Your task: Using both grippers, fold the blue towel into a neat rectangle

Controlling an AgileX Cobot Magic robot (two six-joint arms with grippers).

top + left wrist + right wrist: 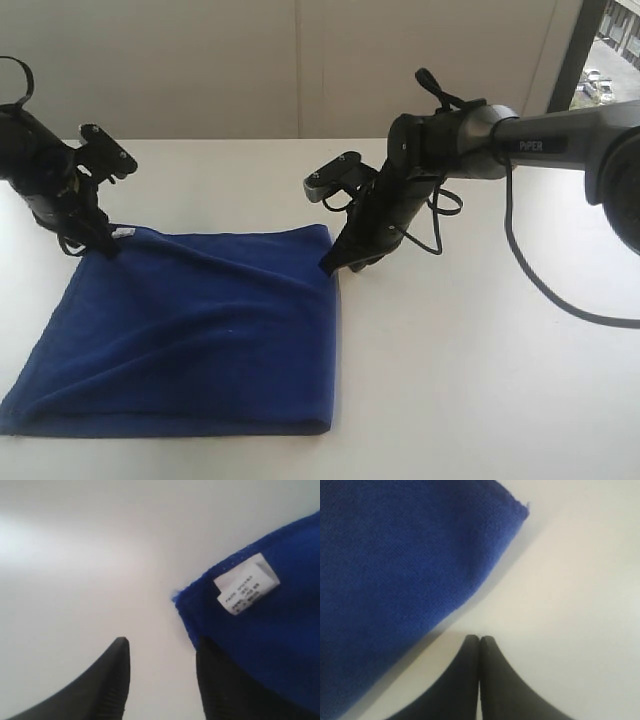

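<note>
The blue towel lies on the white table, doubled over with its fold along the near edge. Its small white tag sits at the far left corner. My left gripper is at that corner and is open. In the left wrist view the gripper has bare table between its fingers, one fingertip against the towel's edge, the tag just beyond. My right gripper is at the towel's far right corner. It is shut on nothing, beside the towel, apart from it.
The white table stretches to the right of the towel. The right arm's black cable loops over the table at the right. A pale wall stands behind the table, with a window at the top right.
</note>
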